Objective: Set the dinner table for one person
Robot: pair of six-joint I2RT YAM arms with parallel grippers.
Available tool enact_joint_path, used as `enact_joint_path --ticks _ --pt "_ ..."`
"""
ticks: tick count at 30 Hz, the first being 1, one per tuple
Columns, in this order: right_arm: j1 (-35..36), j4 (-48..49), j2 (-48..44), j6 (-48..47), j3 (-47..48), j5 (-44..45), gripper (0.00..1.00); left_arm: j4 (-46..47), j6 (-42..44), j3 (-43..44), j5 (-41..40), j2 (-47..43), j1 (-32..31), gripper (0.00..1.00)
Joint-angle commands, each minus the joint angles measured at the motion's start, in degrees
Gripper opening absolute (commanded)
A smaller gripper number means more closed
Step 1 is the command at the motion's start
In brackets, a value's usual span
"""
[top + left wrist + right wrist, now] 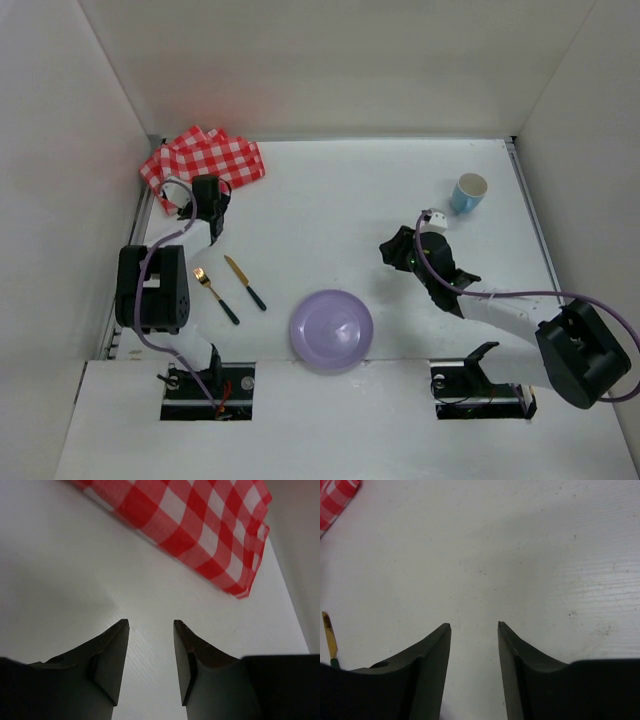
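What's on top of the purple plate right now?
Nothing: the purple plate is bare. The fork and knife lie on the dinner table left of it. What is under the plate is covered.

Dinner table (340, 200): cloth (205, 158), fork (215, 294), knife (245, 283), plate (331, 330), cup (468, 192).

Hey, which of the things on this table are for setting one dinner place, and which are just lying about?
For the job: plate, fork, knife, cup, checked cloth, table.
Just lying about: nothing loose; only the robot's purple cables.
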Motion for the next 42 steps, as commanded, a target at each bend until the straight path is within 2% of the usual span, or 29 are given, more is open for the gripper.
enact_joint_path --ticks 1,3,5,9,15,19,22,25,28,34,39,42 --pt "0.45 2.0 0.36 -0.87 2.37 -0.27 0.5 3.05 0.05 5.37 -0.79 2.16 4.71 0.43" --pt "0.54 2.0 0.1 -0.87 2.46 -0.35 0.54 2.69 0.66 8.0 0.61 4.62 7.87 0.5" --pt "0.89 2.0 -0.25 -0.87 2.46 -0.36 0.57 0.94 1.37 10.2 0.71 6.64 10.15 0.5" --pt "0.98 2.0 -0.96 -0.87 2.2 -0.44 0.59 -1.44 0.76 12.05 1.15 10.07 13.41 0.5" --pt "0.98 1.83 -0.08 -1.13 2.54 -0.44 0.59 -1.18 1.72 14.25 0.54 13.58 14.56 0.47" --pt "1.5 1.47 0.45 -1.39 3.07 -0.44 0.59 -2.32 1.38 16.88 1.5 17.71 14.56 0.36" --pt "1.5 1.47 0.54 -1.48 3.07 -0.27 0.59 -3.02 0.23 18.82 4.21 20.35 13.77 0.19" --pt "1.5 1.47 0.62 -1.48 2.99 -0.36 0.59 -2.23 -1.0 19.44 7.12 21.33 11.14 0.07" --pt "1.5 1.65 0.71 -1.48 2.99 -0.27 0.59 -0.74 -1.35 18.91 8.0 20.63 6.84 0.03" --pt "1.5 1.56 -0.25 -1.48 2.46 -0.18 0.59 6.1 -5.12 12.33 8.54 15.88 -7.29 0.03" --pt "0.71 1.82 -1.48 -1.22 1.76 -0.01 0.59 9.63 -8.29 10.65 8.89 16.67 -18.72 0.03" --pt "0.62 1.82 -1.84 -1.31 1.58 0.26 0.6 10.51 -9.87 10.3 8.53 17.2 -25.14 0.1"
